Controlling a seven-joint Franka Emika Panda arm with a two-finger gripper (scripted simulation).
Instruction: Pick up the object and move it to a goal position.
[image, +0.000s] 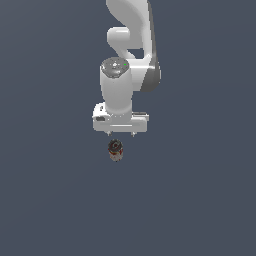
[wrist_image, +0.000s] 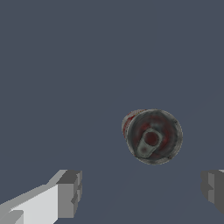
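The object is a small tin can (image: 115, 150) with a red and off-white label, standing upright on the dark grey floor. In the wrist view I look down on the can (wrist_image: 152, 136) and see its dark metal top with a pull tab. My gripper (image: 120, 134) hangs above the can, a little behind it in the exterior view, with the white hand pointing down. Its two grey fingers (wrist_image: 70, 193) stand wide apart, and the gripper (wrist_image: 142, 192) is open with nothing between them. The can lies apart from both fingers, untouched.
A flat dark grey floor (image: 200, 200) spreads in every direction. The white arm (image: 130, 45) rises behind the gripper toward the top of the exterior view.
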